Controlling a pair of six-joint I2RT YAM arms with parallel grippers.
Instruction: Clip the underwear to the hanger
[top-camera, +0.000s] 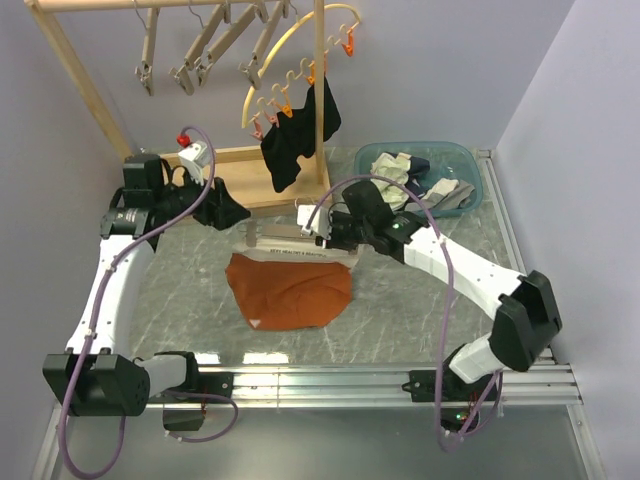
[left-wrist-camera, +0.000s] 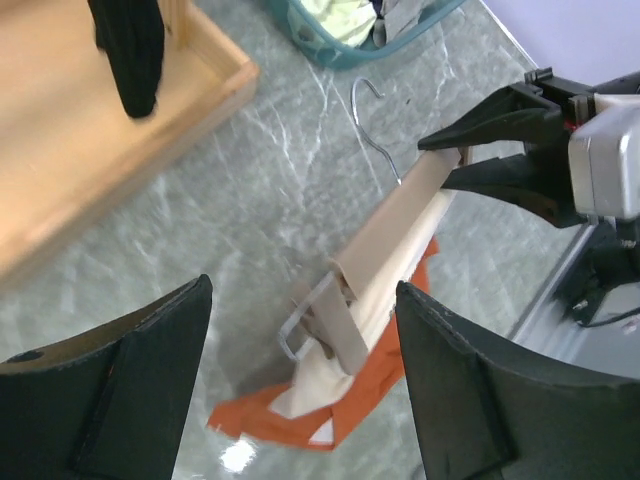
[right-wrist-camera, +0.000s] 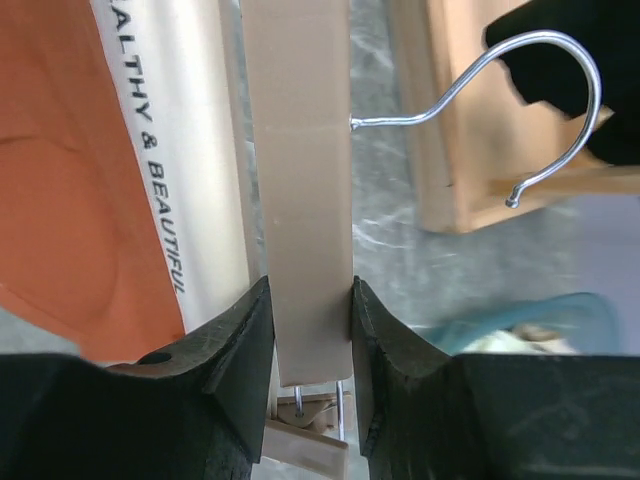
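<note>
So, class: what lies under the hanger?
The underwear: its printed waistband shows beside the hanger bar, over the marble table. Whatever sits directly beneath the bar is covered.

White arms (top-camera: 110, 290), black joints (top-camera: 525, 320), purple cables (top-camera: 445, 300), black fingers (left-wrist-camera: 130, 390)

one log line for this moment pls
left claw: open over hanger clip end | right claw: shut on hanger bar | underwear: hanging above table, waistband along hanger
</note>
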